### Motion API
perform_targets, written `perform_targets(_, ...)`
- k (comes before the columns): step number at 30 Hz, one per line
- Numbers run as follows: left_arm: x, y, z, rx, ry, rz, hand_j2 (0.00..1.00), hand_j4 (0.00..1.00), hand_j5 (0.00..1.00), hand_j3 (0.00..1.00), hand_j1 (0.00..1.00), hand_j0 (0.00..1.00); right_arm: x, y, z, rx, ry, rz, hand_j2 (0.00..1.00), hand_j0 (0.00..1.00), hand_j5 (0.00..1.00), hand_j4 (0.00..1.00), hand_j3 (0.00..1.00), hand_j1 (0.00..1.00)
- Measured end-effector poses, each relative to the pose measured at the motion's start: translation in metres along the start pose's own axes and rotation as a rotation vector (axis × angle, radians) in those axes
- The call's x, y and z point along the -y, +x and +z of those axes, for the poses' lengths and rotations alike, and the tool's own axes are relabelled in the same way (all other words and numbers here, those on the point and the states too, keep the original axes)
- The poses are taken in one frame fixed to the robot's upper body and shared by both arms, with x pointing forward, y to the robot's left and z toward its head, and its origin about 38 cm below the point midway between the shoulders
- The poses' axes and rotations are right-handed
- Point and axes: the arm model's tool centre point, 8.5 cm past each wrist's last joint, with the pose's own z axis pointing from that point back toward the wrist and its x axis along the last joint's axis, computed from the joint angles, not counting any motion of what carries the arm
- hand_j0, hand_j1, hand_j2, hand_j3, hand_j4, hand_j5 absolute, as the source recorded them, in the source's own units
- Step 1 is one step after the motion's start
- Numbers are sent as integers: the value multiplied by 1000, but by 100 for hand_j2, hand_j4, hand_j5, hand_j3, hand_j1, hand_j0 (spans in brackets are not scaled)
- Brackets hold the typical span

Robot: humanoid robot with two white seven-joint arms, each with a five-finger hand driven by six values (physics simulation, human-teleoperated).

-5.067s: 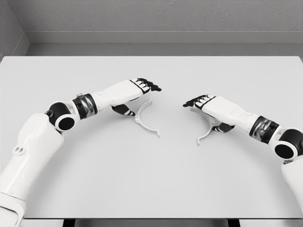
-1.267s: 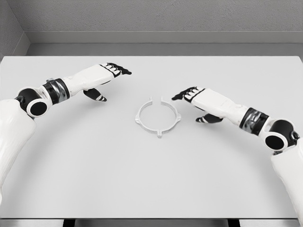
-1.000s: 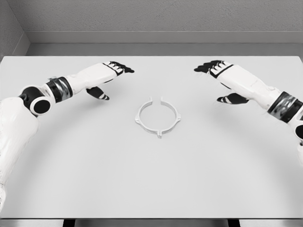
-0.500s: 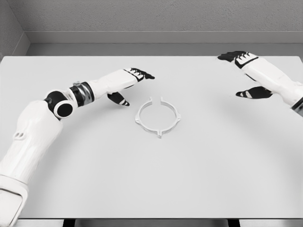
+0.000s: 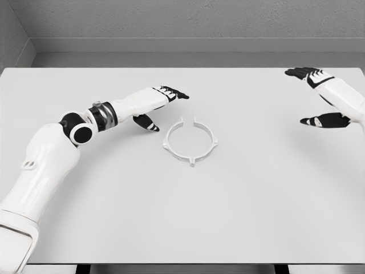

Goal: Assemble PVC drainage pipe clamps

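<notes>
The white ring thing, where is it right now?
In the head view the clamp ring lies flat near the middle of the table, just right of the left hand and untouched.

White arms (image 5: 43,165), black-tipped fingers (image 5: 174,92)

A white ring-shaped plastic pipe clamp (image 5: 190,142) is laid flat at the middle of the pale grey table (image 5: 182,222). The left hand (image 5: 162,101) is held just behind-left of it; the right hand (image 5: 324,97) is placed well apart, at the far right edge.
</notes>
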Motion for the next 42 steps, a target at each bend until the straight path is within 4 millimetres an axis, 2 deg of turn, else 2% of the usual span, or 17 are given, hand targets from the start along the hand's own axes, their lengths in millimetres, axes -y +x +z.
perform_targets(10,1,9,-9,23,-1,3,100,100,100,100,100,100,1,-15,8,-34,0,-33,100,100,100,100,100,100)
perform_targets(17,1,11,-11,27,0,3,100,100,100,100,100,100,-1,-18,13,-48,18,-32,100,100,100,100,100,100)
perform_targets(23,1,13,-13,33,3,3,100,100,100,100,100,100,7,-21,17,-60,43,0,100,100,100,100,100,100)
perform_targets(31,2,16,-15,38,5,6,100,100,100,100,100,100,14,-10,12,-24,53,36,100,100,100,100,100,100)
perform_targets(42,0,19,-18,46,10,8,100,100,100,100,100,100,15,-8,10,-15,47,34,100,100,100,100,100,100)
